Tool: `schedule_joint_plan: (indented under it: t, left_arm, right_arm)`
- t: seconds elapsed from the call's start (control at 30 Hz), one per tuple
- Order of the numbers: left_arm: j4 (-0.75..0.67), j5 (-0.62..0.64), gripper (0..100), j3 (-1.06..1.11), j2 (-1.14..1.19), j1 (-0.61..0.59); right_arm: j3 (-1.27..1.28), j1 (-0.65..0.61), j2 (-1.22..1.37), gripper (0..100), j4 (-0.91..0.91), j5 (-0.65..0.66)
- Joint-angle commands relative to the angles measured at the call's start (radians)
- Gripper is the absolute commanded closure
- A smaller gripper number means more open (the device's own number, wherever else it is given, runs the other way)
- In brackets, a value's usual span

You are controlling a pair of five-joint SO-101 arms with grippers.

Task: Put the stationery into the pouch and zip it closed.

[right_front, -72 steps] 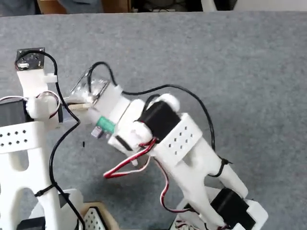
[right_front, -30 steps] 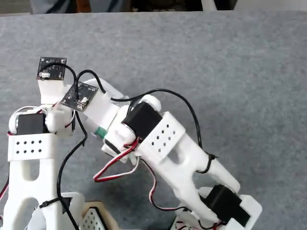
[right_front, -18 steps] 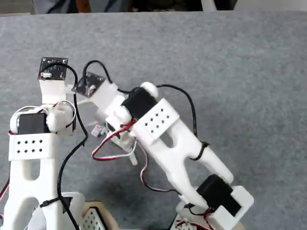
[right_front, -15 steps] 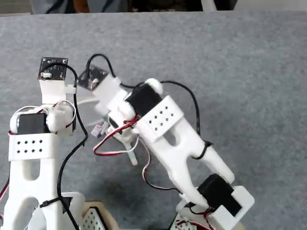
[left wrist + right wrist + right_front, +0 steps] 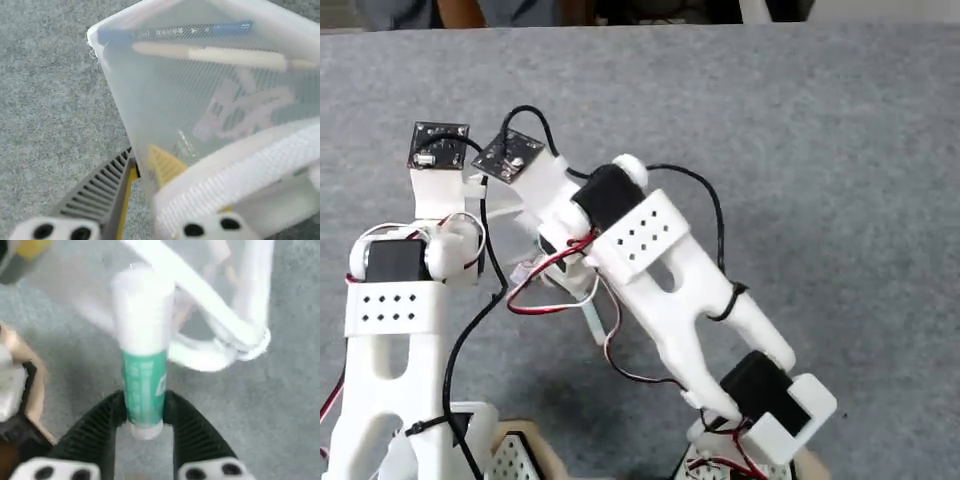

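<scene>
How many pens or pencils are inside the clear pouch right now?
2: a blue pen along the pouch's edge and a cream pencil right beside it. More may be hidden deeper in, where the view blurs.

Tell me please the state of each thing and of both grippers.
pouch, mouth open
pen, inside the pouch
pencil, inside the pouch
glue stick, capped, at the pouch's mouth
left gripper, shut on the pouch
right gripper, shut on the glue stick

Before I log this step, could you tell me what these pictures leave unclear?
Left wrist view: mesh blurs pale shapes inside the pouch.
Right wrist view: blur hides whether the glue stick in the right pincer is inside it.
High view: the arms cover most of it.
</scene>
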Motion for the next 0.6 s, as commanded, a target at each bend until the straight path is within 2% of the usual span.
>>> schedule_joint_plan:
  t: [0.0,0.27,0.57]
  left_arm:
    - [-0.003,0.014,97,0.143,0.043,0.03]
    - [-0.029,0.005,97,0.145,0.043,0.031]
    - [-0.028,0.005,97,0.145,0.043,0.036]
  right_arm:
    - [0.024,0.008,-0.004,98.6,0.011,-0.032]
    - [0.082,0.008,-0.004,98.6,0.011,-0.041]
    - [-0.035,0.014,0.007,98.5,0.009,-0.08]
